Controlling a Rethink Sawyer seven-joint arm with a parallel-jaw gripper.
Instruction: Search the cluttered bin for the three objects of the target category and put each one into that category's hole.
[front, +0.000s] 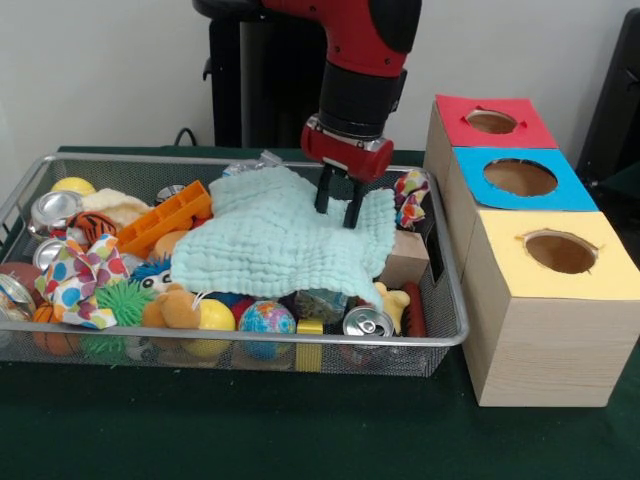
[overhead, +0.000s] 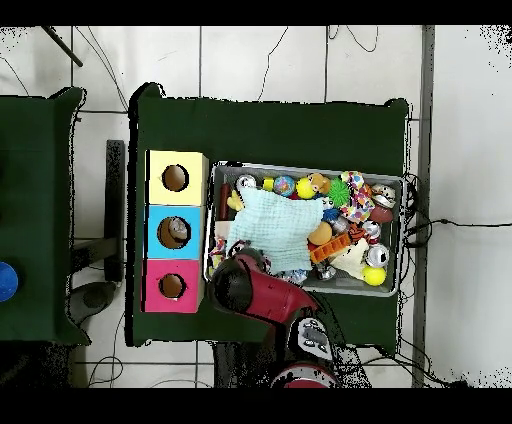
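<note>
A wire mesh bin (front: 440, 335) is full of mixed items, and a pale mint cloth (front: 285, 240) lies spread over its middle. My gripper (front: 340, 215) hangs over the cloth's right part, open, with both black fingertips down at the cloth's surface and nothing clamped. To the right stand three wooden boxes with holes: a red-topped one (front: 455, 108), a blue-topped one (front: 472, 165) and a yellow-topped one (front: 500, 225). In the overhead view the cloth (overhead: 275, 230) shows in the bin (overhead: 300, 168), and the arm hides the gripper there.
Around the cloth lie drink cans (front: 368, 322), a globe ball (front: 266, 318), a yellow ball (front: 215, 315), an orange toothed block (front: 165, 218), dotted fabric (front: 80, 280), a green spiky ball (front: 122, 297) and a wooden block (front: 405, 260). A green tablecloth (front: 300, 430) covers the table.
</note>
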